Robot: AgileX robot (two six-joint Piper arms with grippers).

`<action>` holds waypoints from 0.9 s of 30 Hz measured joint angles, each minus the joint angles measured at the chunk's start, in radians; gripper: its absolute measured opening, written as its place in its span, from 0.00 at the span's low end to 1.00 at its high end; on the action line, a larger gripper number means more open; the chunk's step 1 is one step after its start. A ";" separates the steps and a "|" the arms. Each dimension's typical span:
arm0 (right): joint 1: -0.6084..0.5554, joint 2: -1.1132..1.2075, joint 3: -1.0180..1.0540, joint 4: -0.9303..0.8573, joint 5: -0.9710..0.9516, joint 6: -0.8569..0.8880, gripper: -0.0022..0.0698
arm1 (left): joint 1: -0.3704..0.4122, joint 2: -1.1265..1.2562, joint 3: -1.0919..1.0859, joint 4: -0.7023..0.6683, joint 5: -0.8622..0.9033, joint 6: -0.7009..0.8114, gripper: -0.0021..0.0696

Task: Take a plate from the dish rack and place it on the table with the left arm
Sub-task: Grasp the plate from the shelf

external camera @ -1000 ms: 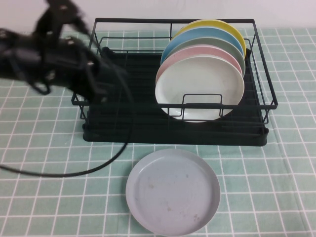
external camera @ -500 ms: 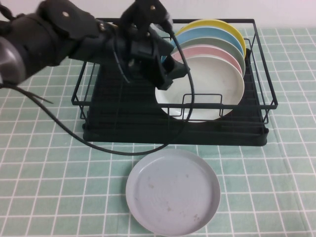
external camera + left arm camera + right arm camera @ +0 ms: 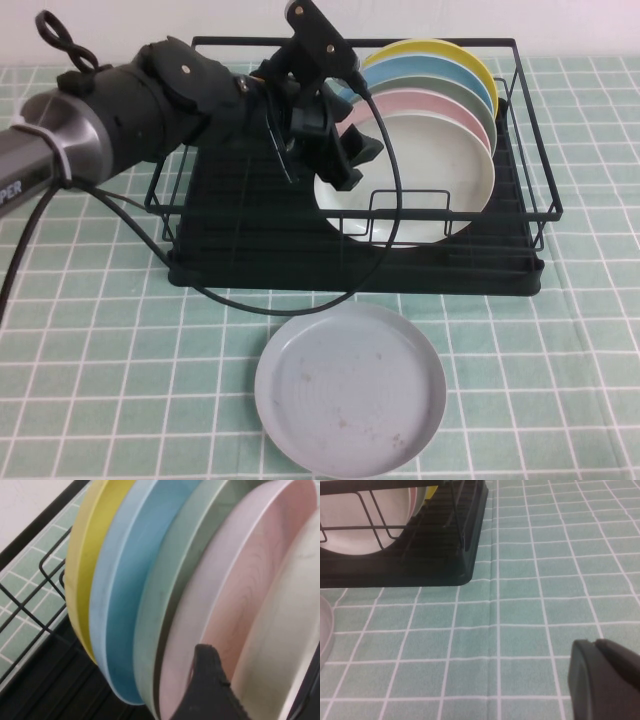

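Observation:
The white plate [image 3: 420, 180] stands upright at the front of a row of plates in the black dish rack [image 3: 250, 250] on the green grid table [image 3: 100, 330]. My left gripper [image 3: 356, 163] reaches into the rack from the left and is open at the white plate's left rim. In the left wrist view one black finger [image 3: 210, 690] lies in the gap between the pink plate [image 3: 235, 600] and the white plate [image 3: 280, 645]. The other finger is out of view there. My right gripper [image 3: 605, 680] is shut and empty, low over the table right of the rack.
Behind the white plate stand pink [image 3: 400, 105], pale green [image 3: 478, 100], blue [image 3: 420, 70] and yellow [image 3: 440, 52] plates. A grey-blue speckled plate [image 3: 350, 385] lies flat on the table in front of the rack. The left arm's cable [image 3: 300, 300] loops over the rack's front.
My left arm has swung from the rack's left end rightward across it, bringing the gripper to the white plate's left rim. The plates have not moved.

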 joint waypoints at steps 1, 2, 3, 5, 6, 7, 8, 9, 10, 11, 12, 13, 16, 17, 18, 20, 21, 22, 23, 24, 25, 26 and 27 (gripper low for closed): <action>0.000 0.000 0.000 0.000 0.000 0.000 0.00 | 0.000 0.003 0.000 -0.008 -0.003 0.000 0.62; 0.000 0.000 0.000 0.000 0.000 0.000 0.00 | 0.000 0.007 -0.003 -0.016 -0.004 0.002 0.62; 0.000 0.000 0.000 0.000 0.000 0.000 0.00 | 0.000 0.011 -0.008 -0.025 -0.004 0.004 0.62; 0.000 0.000 0.000 0.000 0.000 0.000 0.00 | 0.000 0.020 -0.014 -0.046 -0.007 0.009 0.61; 0.000 0.000 0.000 0.000 0.000 0.000 0.00 | 0.000 0.022 -0.016 -0.056 -0.009 0.014 0.59; 0.000 0.000 0.000 0.000 0.000 0.000 0.00 | 0.000 0.025 -0.018 -0.063 -0.009 0.016 0.57; 0.000 0.000 0.000 0.000 0.000 0.000 0.00 | 0.000 0.026 -0.018 -0.068 -0.013 0.017 0.53; 0.000 0.000 0.000 0.000 0.000 0.000 0.00 | 0.000 0.028 -0.020 -0.070 -0.013 0.017 0.49; 0.000 0.000 0.000 0.000 0.000 0.000 0.00 | 0.000 0.030 -0.020 -0.070 -0.015 0.019 0.44; 0.000 0.000 0.000 0.000 0.000 0.000 0.00 | 0.000 0.035 -0.020 -0.072 -0.017 0.019 0.39; 0.000 0.000 0.000 0.000 0.000 0.000 0.00 | 0.000 0.035 -0.020 -0.071 -0.018 0.019 0.36; 0.000 0.000 0.000 0.000 0.000 0.000 0.00 | 0.000 0.036 -0.020 -0.071 -0.019 0.019 0.32; 0.000 0.000 0.000 0.000 0.000 0.000 0.00 | 0.000 0.037 -0.020 -0.071 -0.021 0.020 0.24; 0.000 0.000 0.000 0.000 0.000 0.000 0.00 | 0.000 0.037 -0.020 -0.071 -0.021 0.023 0.23; 0.000 0.000 0.000 0.000 0.000 0.000 0.00 | 0.000 0.037 -0.020 -0.071 -0.021 0.022 0.21; 0.000 0.000 0.000 0.000 0.000 0.000 0.00 | 0.000 0.039 -0.020 -0.070 -0.031 0.031 0.16; 0.000 0.000 0.000 0.000 0.000 0.000 0.00 | 0.000 0.039 -0.020 -0.068 -0.036 0.034 0.13; 0.000 0.000 0.000 0.000 0.000 0.000 0.00 | 0.000 0.039 -0.020 -0.068 -0.044 0.039 0.11; 0.000 0.000 0.000 0.000 0.000 0.000 0.00 | 0.000 0.037 -0.020 -0.068 -0.049 0.045 0.10; 0.000 0.000 0.000 0.000 0.000 0.000 0.00 | 0.000 0.033 -0.020 -0.065 -0.051 0.050 0.09; 0.000 0.000 0.000 0.000 0.000 0.000 0.00 | 0.000 0.027 -0.020 -0.062 -0.053 0.052 0.09; 0.000 0.000 0.000 0.000 0.000 0.000 0.00 | 0.000 0.016 -0.020 -0.060 -0.053 0.052 0.08; 0.000 0.000 0.000 0.000 0.000 0.000 0.00 | 0.000 0.005 -0.020 -0.055 -0.053 0.052 0.08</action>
